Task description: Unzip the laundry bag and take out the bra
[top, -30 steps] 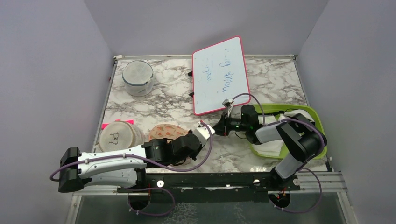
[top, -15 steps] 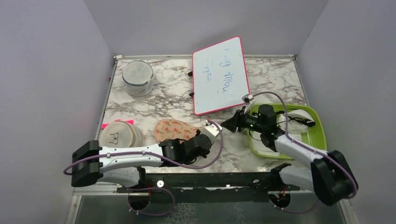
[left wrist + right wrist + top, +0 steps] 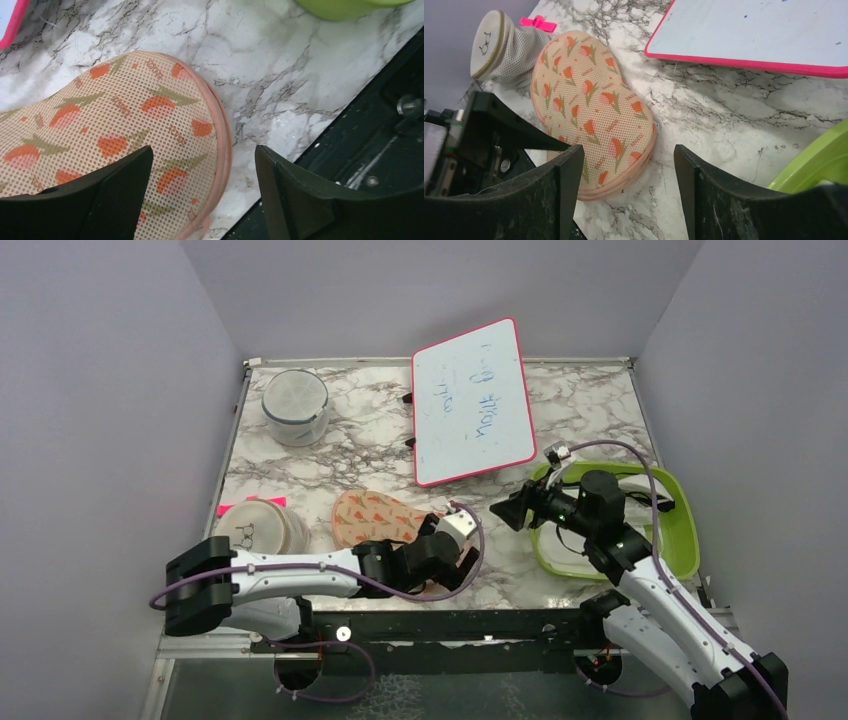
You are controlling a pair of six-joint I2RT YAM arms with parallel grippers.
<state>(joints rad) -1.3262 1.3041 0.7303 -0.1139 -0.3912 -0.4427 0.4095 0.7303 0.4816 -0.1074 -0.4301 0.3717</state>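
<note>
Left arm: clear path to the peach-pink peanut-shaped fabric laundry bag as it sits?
Likely yes. The left gripper hangs open directly over the peach-pink fabric laundry bag's rounded end, jaws straddling its edge, with nothing between. The zip pull isn't visible, so gripping that is unsure.

We record even, diffuse light from above; the top view is sharp, and shadows on the desk (image 3: 370,455) are soft. Wrist views are bright: laundry bag (image 3: 115,130) mesh crisp, fingers (image 3: 295,200) of the left pincer (image 3: 202,160) near-black, showing little surface detail.
</note>
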